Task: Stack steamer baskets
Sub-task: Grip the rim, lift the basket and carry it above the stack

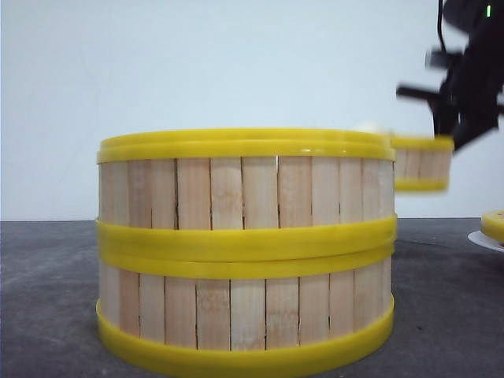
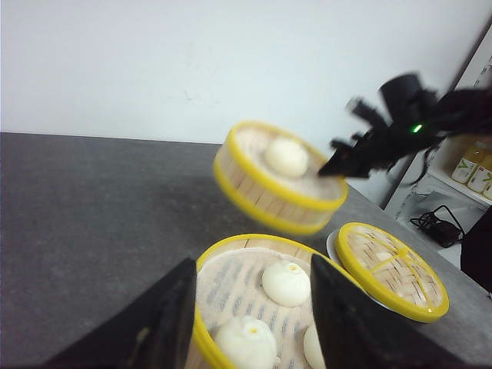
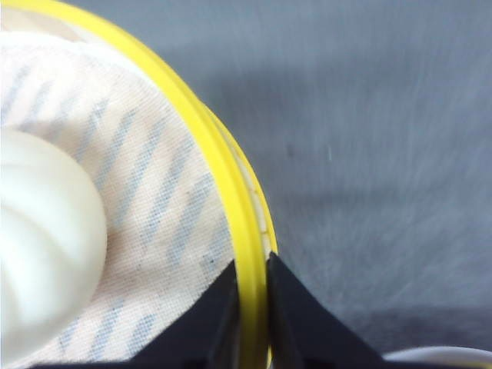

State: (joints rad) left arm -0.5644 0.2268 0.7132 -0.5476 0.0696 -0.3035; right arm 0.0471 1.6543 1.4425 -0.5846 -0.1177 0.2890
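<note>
Two steamer baskets (image 1: 244, 252) stand stacked close to the front camera. The top one (image 2: 231, 284) is lined with cloth and holds white buns. A third steamer basket (image 1: 421, 164) (image 2: 273, 181) hangs tilted in the air behind and to the right of the stack, with one bun in it. My right gripper (image 1: 450, 142) (image 3: 252, 280) is shut on its yellow rim (image 3: 231, 200), one finger inside and one outside. Over the stack's top basket my left gripper (image 2: 252, 261) is open, its fingers wide apart and holding nothing.
A yellow-rimmed woven lid (image 2: 392, 269) (image 1: 494, 224) lies on a white plate (image 2: 332, 247) (image 1: 482, 239) to the right of the stack. The table (image 2: 92, 215) is dark grey, with a white wall behind. A shelf with bottles (image 2: 470, 165) stands far right.
</note>
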